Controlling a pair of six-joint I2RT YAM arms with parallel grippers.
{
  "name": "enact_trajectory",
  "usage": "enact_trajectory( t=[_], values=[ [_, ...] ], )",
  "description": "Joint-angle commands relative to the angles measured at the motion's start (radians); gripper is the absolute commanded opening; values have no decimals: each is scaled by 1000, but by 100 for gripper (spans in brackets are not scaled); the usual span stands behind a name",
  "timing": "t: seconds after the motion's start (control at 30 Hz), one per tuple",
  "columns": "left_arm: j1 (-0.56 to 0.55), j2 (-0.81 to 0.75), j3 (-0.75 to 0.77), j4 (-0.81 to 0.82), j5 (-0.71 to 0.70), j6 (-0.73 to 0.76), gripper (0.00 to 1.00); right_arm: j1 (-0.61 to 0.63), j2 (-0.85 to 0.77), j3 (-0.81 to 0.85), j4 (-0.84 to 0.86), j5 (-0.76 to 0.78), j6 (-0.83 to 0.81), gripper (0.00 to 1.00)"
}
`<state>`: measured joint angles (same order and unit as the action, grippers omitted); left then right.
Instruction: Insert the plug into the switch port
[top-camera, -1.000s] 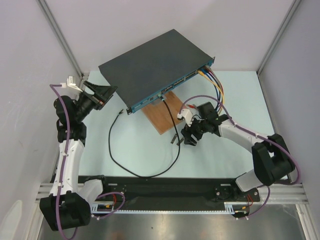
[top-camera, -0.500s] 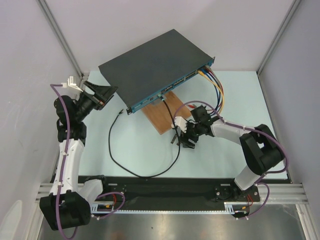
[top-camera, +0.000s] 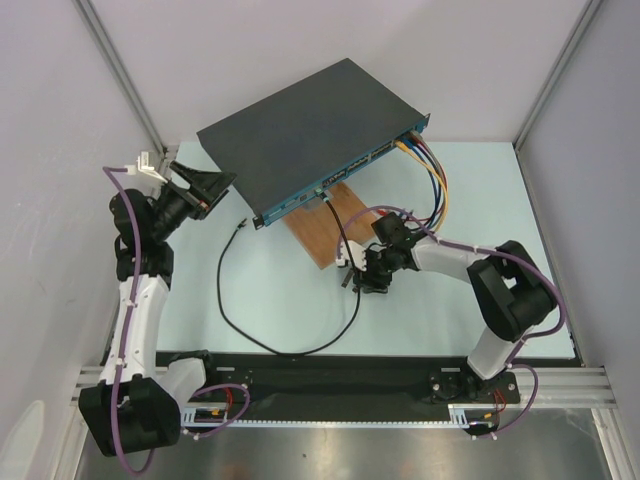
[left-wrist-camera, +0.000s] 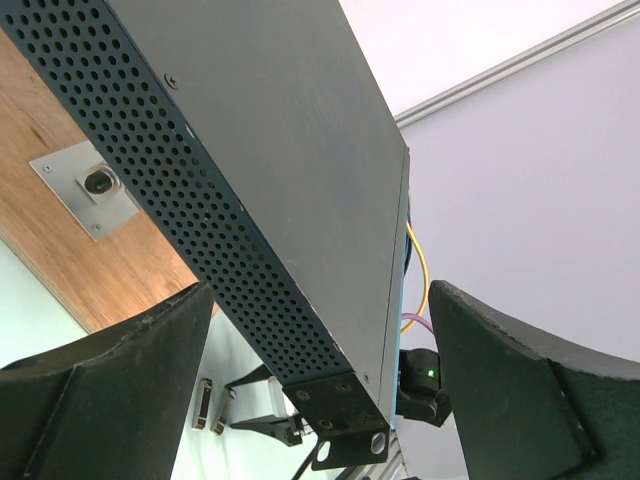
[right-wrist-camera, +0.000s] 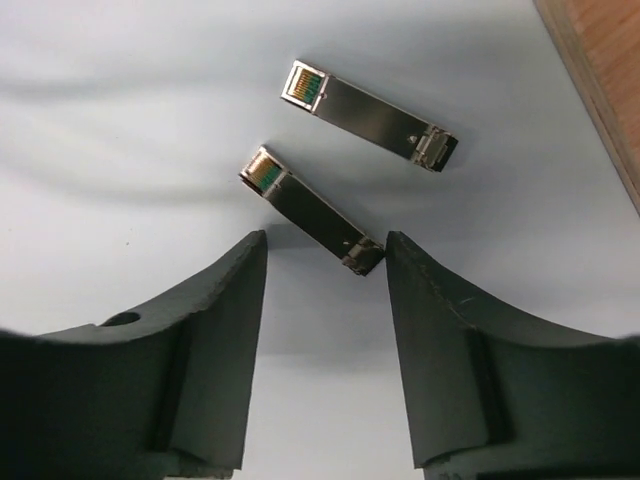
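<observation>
The switch (top-camera: 310, 125) is a flat black box with a teal front face, resting partly on a wooden board (top-camera: 325, 238). Two small metal plugs (top-camera: 345, 279) lie on the table in front of the board. In the right wrist view the far plug (right-wrist-camera: 368, 117) and the near plug (right-wrist-camera: 310, 210) lie side by side. My right gripper (right-wrist-camera: 325, 248) is open, and the near plug's tail end sits between its fingertips, close to the right finger (right-wrist-camera: 440, 330). My left gripper (left-wrist-camera: 320, 295) is open and beside the switch's left side, touching nothing.
A black cable (top-camera: 250, 335) runs from a front port and loops over the table; its free end (top-camera: 240, 225) lies left of the board. Coloured cables (top-camera: 437, 180) hang from the switch's right ports. White walls enclose the table.
My right gripper has moved slightly left and lower, down to the near plug. The left arm has not moved.
</observation>
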<state>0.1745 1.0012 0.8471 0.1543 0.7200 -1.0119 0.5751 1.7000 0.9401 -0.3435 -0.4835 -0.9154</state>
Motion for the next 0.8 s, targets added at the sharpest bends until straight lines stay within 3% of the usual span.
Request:
enact_trajectory(
  t=[0.0, 0.13, 0.37, 0.5, 0.77],
  values=[
    [10, 1, 30, 39, 24, 1, 94, 9, 36, 29, -63, -6, -91, 54],
    [11, 1, 36, 33, 22, 6, 93, 15, 56, 48, -149, -18, -111, 33],
    [10, -6, 49, 28, 22, 12, 92, -7, 34, 55, -221, 17, -80, 8],
    [10, -15, 53, 19, 24, 18, 93, -49, -20, 46, -235, 11, -40, 1],
    [10, -30, 61, 19, 22, 36, 92, -95, -161, 28, -296, -10, 9, 0]
  ],
)
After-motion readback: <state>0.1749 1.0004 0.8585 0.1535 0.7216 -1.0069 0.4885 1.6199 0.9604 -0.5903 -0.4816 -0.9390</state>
